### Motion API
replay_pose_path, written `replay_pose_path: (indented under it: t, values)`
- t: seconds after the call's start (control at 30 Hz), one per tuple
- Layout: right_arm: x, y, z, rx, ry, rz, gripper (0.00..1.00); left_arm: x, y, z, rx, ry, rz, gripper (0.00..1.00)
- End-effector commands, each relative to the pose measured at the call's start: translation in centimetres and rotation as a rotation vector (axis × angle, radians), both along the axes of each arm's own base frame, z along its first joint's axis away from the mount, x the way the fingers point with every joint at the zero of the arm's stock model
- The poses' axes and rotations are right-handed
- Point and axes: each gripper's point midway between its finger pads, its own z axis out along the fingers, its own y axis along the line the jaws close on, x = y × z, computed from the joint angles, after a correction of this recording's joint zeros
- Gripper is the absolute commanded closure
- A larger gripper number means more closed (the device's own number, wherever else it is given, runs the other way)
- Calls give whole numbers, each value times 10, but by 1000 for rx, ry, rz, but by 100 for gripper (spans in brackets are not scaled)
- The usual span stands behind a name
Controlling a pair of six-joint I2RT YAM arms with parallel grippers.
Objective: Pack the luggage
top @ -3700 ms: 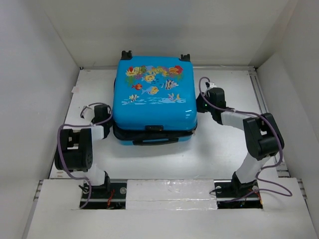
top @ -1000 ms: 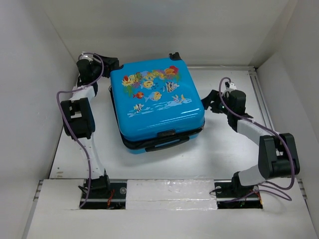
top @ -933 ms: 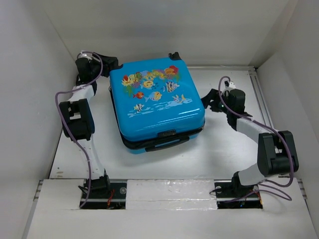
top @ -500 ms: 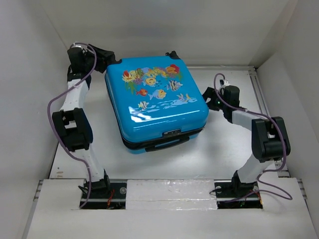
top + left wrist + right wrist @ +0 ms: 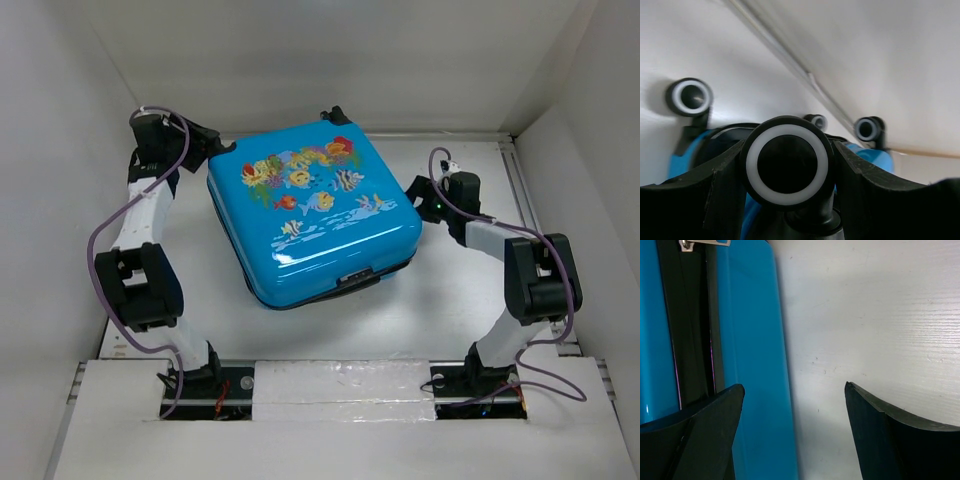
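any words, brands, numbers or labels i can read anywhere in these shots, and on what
No text can be read in any view.
luggage: the lid print is fish and coral only, no words.
tab at its front edge: too small to tell if it bears a mark.
zip pull: no lettering shows.

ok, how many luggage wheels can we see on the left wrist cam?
4. Nearest wheel is held in the left pincer; another wheel at far left; two smaller ones behind, centre and right. Any more would be hidden.
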Motion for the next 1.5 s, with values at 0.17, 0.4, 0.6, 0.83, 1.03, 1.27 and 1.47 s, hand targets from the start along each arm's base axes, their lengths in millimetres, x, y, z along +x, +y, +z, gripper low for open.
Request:
replay_pose_path:
  t: [0.17,0.4,0.6,0.83,1.03,1.27,1.47]
  values:
    - [-3,11,26,17,-67,52,13,-2,-4,11,99,-59,-41,100]
    - [-15,14,33,5,-86,43,17,32,1,-3,106,-40,-46,100]
    - [-35,15,36,42,-92,46,22,55,5,-15,111,-22,-51,100]
    - [-46,7,49,74,-128,36,32,54,14,-26,149,48,-20,25]
    - [-48,-12,78,77,-181,-6,39,35,48,57,294,-53,163,0]
    - [-68,-23,105,67,-265,-31,74,-75,-48,261,388,-582,114,8]
    - [-90,-24,110,68,-313,-15,100,-206,-244,190,223,-725,-402,100]
